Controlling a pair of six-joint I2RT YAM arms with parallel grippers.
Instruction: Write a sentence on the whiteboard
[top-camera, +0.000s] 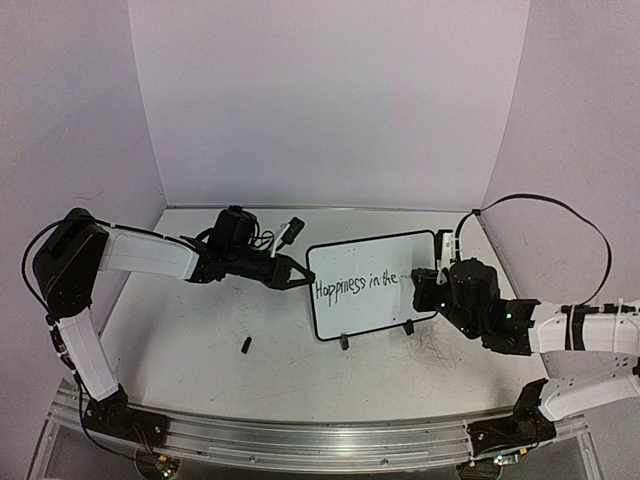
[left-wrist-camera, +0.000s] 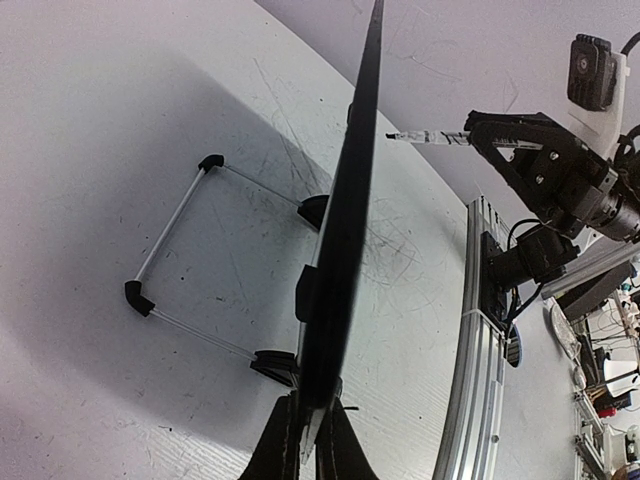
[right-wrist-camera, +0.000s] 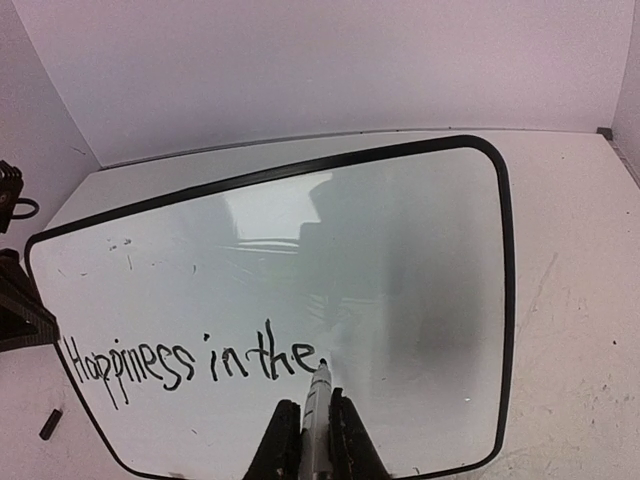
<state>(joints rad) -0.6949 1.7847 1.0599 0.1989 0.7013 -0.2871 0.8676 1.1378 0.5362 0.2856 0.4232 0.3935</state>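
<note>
My right gripper (right-wrist-camera: 315, 425) pinches the marker (right-wrist-camera: 318, 395), tip just after "the" in the sentence (right-wrist-camera: 190, 362). Blank whiteboard (top-camera: 372, 258) lies rightward along the row, while my left gripper (top-camera: 298, 272) clamps its left edge on the table (top-camera: 200, 340).

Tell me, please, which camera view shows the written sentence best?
The right wrist view: the sentence, "Happiness in the", reads large and sharp across the whiteboard. The top external view shows it small but legible. The left wrist view sees the board edge-on, so no writing shows.
</note>
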